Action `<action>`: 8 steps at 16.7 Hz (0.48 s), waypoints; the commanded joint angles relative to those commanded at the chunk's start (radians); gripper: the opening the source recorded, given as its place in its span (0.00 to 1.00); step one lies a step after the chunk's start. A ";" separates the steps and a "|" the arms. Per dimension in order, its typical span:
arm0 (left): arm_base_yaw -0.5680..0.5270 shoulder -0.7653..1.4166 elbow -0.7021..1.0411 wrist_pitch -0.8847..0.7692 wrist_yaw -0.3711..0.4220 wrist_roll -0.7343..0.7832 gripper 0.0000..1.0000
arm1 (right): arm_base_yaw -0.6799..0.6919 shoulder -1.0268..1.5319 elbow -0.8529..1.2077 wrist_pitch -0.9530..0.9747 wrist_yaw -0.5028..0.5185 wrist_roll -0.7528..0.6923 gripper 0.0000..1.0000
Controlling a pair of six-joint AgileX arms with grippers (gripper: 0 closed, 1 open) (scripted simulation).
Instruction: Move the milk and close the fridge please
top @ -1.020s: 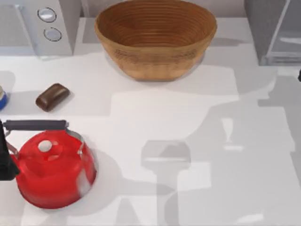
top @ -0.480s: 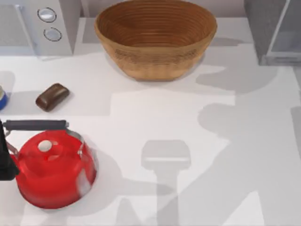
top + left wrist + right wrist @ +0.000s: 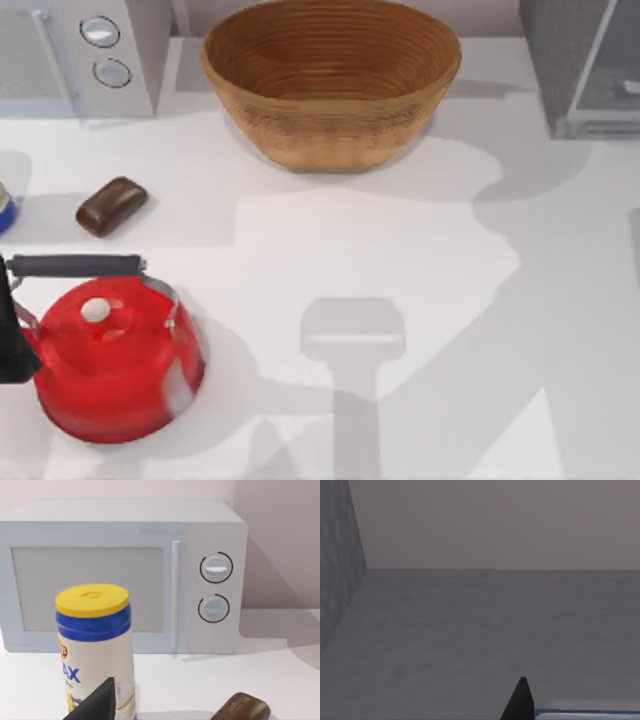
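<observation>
Evidently the right arm's shadow on the table (image 3: pixel 400 250) has swung within the last 1 second: it lay across the middle right, and now it sits further right and far, reaching toward the fridge (image 3: pixel 575 70) in the far right corner. I judge from this that the right arm is working at the fridge, so the milk step is in hand and closing comes after. The fridge's pale door panel (image 3: pixel 612 60) looks unchanged and, as far as I can tell, not yet shut.

From the right wrist, the right gripper (image 3: pixel 520 702) shows as 1 dark tip over a flat grey floor with a grey wall beside it, probably the fridge interior. Next to the tip lies a pale strip with a blue edge (image 3: pixel 585 712), possibly the milk. Whether the claw is open, or holds anything, I cannot tell.

At the table's left edge, the left arm (image 3: pixel 10 345) stays parked beside the red kettle (image 3: pixel 110 360).
</observation>
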 joint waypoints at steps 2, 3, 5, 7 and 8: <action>0.000 0.000 0.000 0.000 0.000 0.000 1.00 | 0.005 -0.004 -0.004 0.002 0.002 0.002 0.00; 0.000 0.000 0.000 0.000 0.000 0.000 1.00 | 0.004 -0.003 -0.003 0.002 0.002 0.001 0.00; 0.000 0.000 0.000 0.000 0.000 0.000 1.00 | 0.001 -0.001 -0.001 0.001 0.001 0.000 0.00; 0.000 0.000 0.000 0.000 0.000 0.000 1.00 | 0.000 0.000 0.000 0.000 0.000 0.000 0.00; 0.000 0.000 0.000 0.000 0.000 0.000 1.00 | 0.000 0.000 0.000 0.000 0.000 0.000 0.00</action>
